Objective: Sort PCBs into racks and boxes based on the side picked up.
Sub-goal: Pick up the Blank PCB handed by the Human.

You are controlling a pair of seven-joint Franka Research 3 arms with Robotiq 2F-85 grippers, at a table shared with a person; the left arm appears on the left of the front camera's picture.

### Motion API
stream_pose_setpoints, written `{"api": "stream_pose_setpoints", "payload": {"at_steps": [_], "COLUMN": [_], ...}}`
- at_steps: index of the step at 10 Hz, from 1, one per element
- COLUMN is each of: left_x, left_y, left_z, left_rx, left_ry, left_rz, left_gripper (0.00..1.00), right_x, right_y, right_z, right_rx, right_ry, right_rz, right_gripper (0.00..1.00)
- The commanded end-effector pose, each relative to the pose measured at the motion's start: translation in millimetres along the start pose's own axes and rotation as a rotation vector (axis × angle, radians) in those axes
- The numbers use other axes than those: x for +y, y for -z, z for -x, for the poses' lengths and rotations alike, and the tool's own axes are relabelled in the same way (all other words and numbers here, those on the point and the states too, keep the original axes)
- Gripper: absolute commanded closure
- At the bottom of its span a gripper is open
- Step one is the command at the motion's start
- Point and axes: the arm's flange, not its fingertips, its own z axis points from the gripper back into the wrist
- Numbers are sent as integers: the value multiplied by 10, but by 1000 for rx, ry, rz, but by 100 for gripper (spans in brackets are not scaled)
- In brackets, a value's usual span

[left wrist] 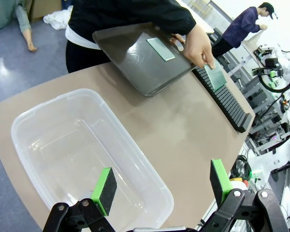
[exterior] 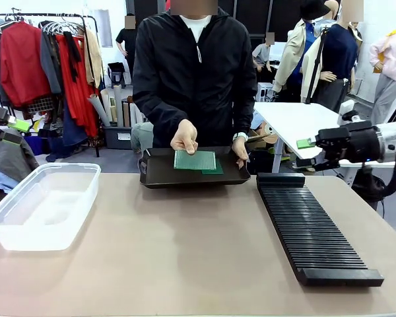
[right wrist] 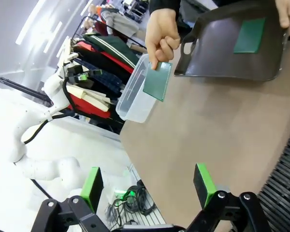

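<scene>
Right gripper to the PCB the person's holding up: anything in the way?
Nothing visible. The right gripper is open, with only open air above the table between it and the held PCB. The person's hand pinches its upper edge.

the front view looks from the robot's edge straight across the table (exterior: 185, 251) at the person (exterior: 195, 79), taking in the whole top from a middle distance. the left wrist view hangs close over the clear tub (left wrist: 72, 145), facing slantwise toward the black rack (left wrist: 227, 101). the right wrist view, rolled, looks from beside the rack back toward the tub, and all three share the dark tray (exterior: 152, 177).
</scene>
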Motion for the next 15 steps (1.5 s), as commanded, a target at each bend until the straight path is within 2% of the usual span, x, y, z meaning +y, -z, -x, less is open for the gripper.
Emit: {"api": "stream_pose_setpoints", "payload": {"at_steps": [1,5,11,15], "left_x": [1,1,1,1], "left_y": [-5,-5,-5,-5], "left_z": [9,9,9,9], "left_rx": [4,4,4,4], "left_ry": [3,3,3,3], "left_rz": [0,0,0,0], "left_gripper": [0,0,0,0], "right_x": [-111,-323,-682,-653], "right_y": [236,610,1155,1494], "right_z": [-83,-260,-422,-390], "right_rx": [-11,-88,-82,-99], "right_ry": [-12,1,25,14], "right_rz": [-48,-87,-110,-137], "right_gripper": [0,0,0,0]}}
